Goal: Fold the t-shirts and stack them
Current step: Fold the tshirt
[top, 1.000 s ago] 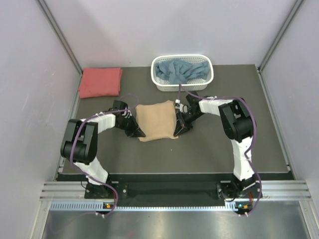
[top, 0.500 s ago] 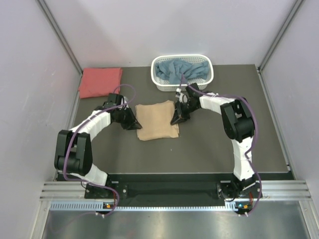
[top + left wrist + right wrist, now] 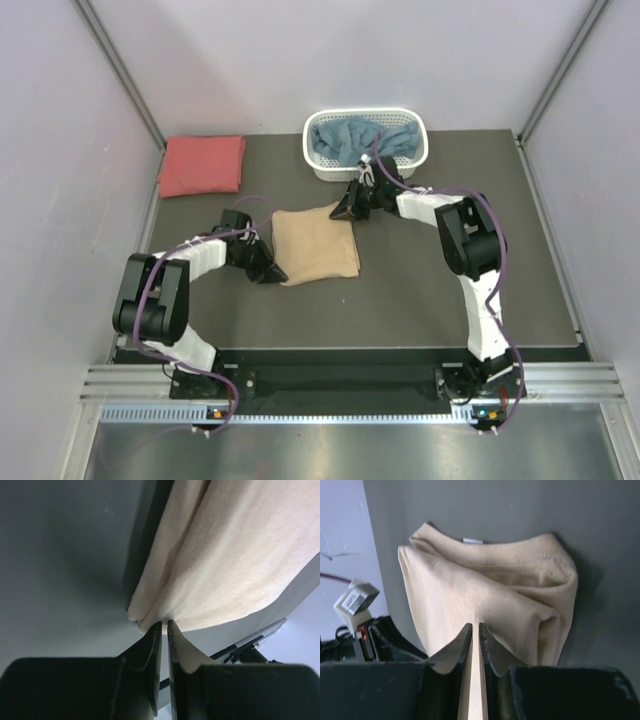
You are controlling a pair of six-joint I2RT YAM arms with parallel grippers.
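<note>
A tan t-shirt (image 3: 318, 243), folded to a rough square, lies mid-table. My left gripper (image 3: 272, 273) sits at its near-left corner. In the left wrist view the jaws (image 3: 164, 623) stand almost together, resting at the very hem of the tan cloth (image 3: 235, 555). My right gripper (image 3: 345, 211) is at the far-right corner. Its tips (image 3: 475, 625) are shut, empty, over the top layer of the tan shirt (image 3: 485, 590), which creases there. A folded coral-red t-shirt (image 3: 201, 165) lies at the far left. A dusty blue t-shirt (image 3: 355, 140) is bunched in the basket.
The white lattice basket (image 3: 410, 168) stands at the back of the dark mat, just behind my right arm. Grey walls close in on both sides. The mat's front edge runs just ahead of the arm bases. Part of the left arm (image 3: 375, 640) shows in the right wrist view.
My right gripper has slid from the shirt's near-right edge up to its far-right corner. The left gripper went a little farther away, then came back to the near-left corner. The tan shirt has barely shifted.
</note>
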